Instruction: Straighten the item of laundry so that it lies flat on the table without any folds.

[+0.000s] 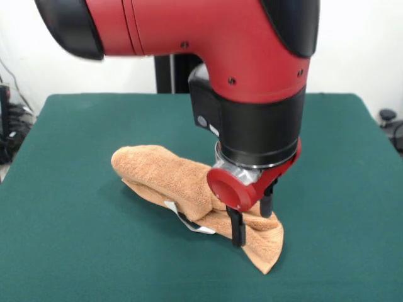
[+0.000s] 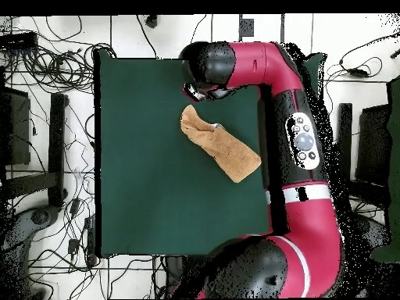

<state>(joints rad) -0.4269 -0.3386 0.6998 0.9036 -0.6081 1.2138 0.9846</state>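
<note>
Pincer [image 1: 252, 220] stands with both fingers down against the near corner of the folded orange-tan towel [image 1: 167, 176], open and not pinching it, the towel lying bunched toward one end of the green counter [image 1: 75, 251].

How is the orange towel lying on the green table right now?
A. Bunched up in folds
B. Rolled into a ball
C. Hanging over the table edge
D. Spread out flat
A: the towel is doubled into a long rumpled bundle on the table, under the gripper.
</note>
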